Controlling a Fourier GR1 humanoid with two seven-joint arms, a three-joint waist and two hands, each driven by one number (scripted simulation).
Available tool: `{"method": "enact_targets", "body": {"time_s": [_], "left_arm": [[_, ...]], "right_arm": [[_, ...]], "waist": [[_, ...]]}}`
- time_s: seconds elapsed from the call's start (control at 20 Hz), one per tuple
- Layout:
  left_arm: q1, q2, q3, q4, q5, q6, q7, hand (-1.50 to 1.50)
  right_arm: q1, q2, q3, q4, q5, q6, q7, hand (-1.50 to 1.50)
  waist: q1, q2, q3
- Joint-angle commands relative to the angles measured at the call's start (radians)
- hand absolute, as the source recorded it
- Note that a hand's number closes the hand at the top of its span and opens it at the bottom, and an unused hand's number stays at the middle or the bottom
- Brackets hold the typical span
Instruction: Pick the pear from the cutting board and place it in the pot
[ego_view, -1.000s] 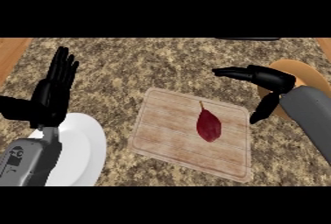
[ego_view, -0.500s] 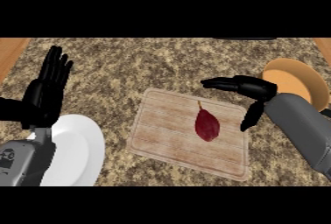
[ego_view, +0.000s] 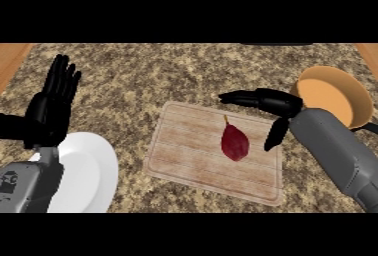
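A dark red pear (ego_view: 235, 142) with a thin stem lies on the wooden cutting board (ego_view: 192, 160) in the middle of the counter. My right hand (ego_view: 272, 103) hovers just right of and above the pear, open, fingers stretched left over the board's far edge and thumb pointing down beside the fruit. It holds nothing. The orange pot (ego_view: 336, 95) stands at the right, partly behind my right forearm. My left hand (ego_view: 52, 105) rests open at the left, fingers up.
A white plate (ego_view: 92, 172) sits at the lower left, partly under my left forearm. The counter is speckled brown granite, with wooden strips at the far left and right edges. A dark object shows at the top edge.
My right hand has moved left over the board toward the pear, uncovering more of the pot. The left hand has drifted slightly left. The pear has not moved.
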Motion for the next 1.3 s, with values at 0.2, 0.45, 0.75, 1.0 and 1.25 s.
{"method": "enact_targets", "body": {"time_s": [0.2,0.45,0.75,1.0,1.25], "left_arm": [[0.002,-0.03,0.007,-0.012,-0.034,-0.009,0.008,0.0],[-0.05,-0.021,0.051,0.048,-0.018,-0.04,0.009,0.0],[-0.004,-0.055,0.013,-0.043,-0.051,-0.005,0.048,0.0],[0.001,-0.038,0.039,-0.025,-0.033,-0.046,0.021,0.0],[-0.033,-0.049,0.051,0.089,-0.059,-0.054,-0.037,0.0]], "right_arm": [[-0.002,0.102,-0.041,0.077,0.075,0.026,-0.002,-1.5],[-0.004,0.129,-0.049,0.105,0.117,0.005,-0.067,-1.5],[0.023,0.232,-0.035,0.129,0.154,-0.043,-0.038,-1.5],[0.037,0.239,-0.022,0.072,0.183,-0.108,-0.138,1.5],[0.069,0.254,-0.018,0.014,0.209,-0.125,-0.135,1.5]], "waist": [[-0.003,0.0,0.0],[-0.005,0.0,0.0],[0.001,0.0,0.0],[0.002,0.001,0.0],[-0.01,0.003,0.0]]}}
